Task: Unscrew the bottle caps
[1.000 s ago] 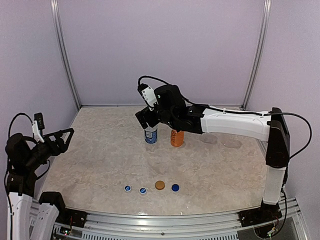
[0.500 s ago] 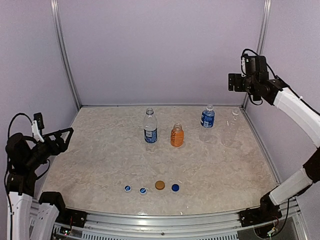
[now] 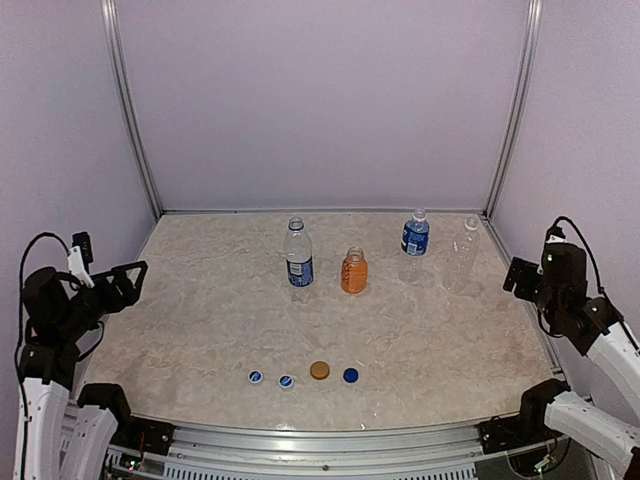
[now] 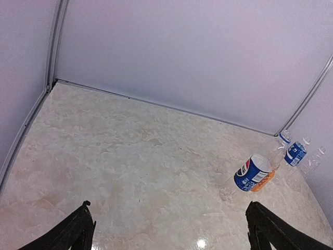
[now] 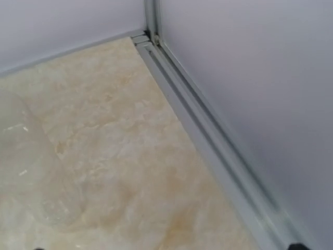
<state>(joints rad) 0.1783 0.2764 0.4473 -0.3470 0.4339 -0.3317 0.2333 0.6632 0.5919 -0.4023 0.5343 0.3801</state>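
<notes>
The left pincer [image 3: 128, 282] hangs at the left edge of the counter [image 3: 200, 320], spread wide and empty. Four bottle caps [image 3: 319, 370] lie in a row near the front, well apart from the four bottles [image 3: 354, 272] standing farther back. The right pincer [image 3: 518, 276], at the right edge, seems open too.

three blue caps [image 3: 285, 381] and a golden-brown cap [image 3: 319, 370] lie in a row, four open bottles [image 3: 354, 271] upright behind.
</notes>
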